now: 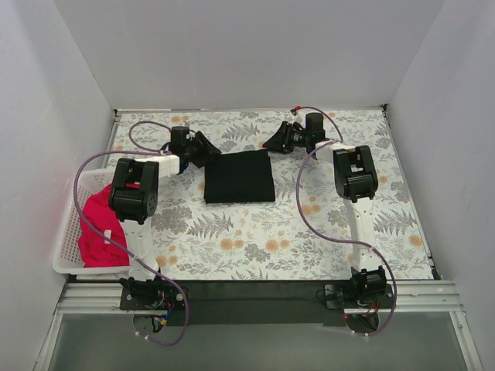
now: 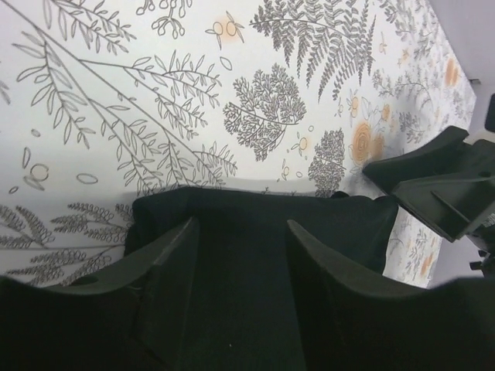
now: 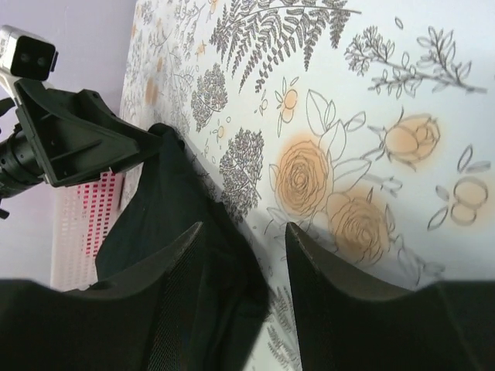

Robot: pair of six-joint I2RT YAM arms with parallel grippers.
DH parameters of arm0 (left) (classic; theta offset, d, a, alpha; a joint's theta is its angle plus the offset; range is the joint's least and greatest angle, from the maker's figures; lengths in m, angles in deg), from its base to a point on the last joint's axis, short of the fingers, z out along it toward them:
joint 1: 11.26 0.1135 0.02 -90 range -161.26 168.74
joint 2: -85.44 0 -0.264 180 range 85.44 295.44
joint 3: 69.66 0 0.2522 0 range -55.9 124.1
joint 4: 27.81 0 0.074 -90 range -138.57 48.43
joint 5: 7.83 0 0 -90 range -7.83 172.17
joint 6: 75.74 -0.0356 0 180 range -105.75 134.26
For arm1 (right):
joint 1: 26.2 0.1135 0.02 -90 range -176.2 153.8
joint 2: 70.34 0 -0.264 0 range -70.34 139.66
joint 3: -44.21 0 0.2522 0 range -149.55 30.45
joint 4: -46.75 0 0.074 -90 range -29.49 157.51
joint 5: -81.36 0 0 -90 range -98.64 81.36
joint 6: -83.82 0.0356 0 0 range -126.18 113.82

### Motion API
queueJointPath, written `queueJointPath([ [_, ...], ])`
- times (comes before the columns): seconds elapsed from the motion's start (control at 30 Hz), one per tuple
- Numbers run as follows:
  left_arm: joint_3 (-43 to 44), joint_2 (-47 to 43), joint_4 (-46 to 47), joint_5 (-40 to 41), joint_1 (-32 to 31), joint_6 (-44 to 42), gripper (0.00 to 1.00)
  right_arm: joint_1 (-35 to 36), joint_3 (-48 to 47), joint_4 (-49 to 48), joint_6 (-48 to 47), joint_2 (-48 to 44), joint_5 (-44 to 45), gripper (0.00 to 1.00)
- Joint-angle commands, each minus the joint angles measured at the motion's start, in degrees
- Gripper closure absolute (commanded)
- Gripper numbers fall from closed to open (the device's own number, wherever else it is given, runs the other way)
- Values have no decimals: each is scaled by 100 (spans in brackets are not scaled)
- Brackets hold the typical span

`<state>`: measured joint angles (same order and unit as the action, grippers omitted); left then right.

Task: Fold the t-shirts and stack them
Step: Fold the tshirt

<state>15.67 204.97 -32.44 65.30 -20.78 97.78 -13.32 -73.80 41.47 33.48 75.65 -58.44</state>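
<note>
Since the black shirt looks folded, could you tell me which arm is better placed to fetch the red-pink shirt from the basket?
Left. The red-pink shirt lies in the white basket on the left side, right beside the left arm, whose left pincer is open. The right pincer sits beyond the black shirt.

I logged the folded t-shirt (image 1: 239, 177) flat on the table (image 1: 255, 239), centre-far. Left gripper (image 1: 207, 153) sat at its far-left corner, right gripper (image 1: 271, 142) beyond its far-right corner. Basket (image 1: 66, 232) stood at the table's left edge, second t-shirt (image 1: 97, 232) inside.
</note>
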Motion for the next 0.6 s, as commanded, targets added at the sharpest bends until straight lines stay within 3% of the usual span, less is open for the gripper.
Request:
queueJointPath([
  [0.0,190,-508,-692,245,38,-319,50,39,404,-125,-98,-911,224,47],
  [0.2,156,-1668,-877,253,3,-381,35,74,1388,-239,-178,-2248,576,47],
  [0.3,-116,-2213,-877,307,-85,-434,34,205,1784,-441,-3,-2680,402,47],
  [0.37,-389,-2529,-877,219,-216,-364,38,337,2099,-695,147,-2830,349,50],
  [0.4,-511,-2600,-843,175,-269,-311,47,381,2206,-819,347,-2926,305,51],
  [0.57,-1555,-2724,-255,-220,-743,110,64,837,2690,-1522,850,-2692,260,55],
])
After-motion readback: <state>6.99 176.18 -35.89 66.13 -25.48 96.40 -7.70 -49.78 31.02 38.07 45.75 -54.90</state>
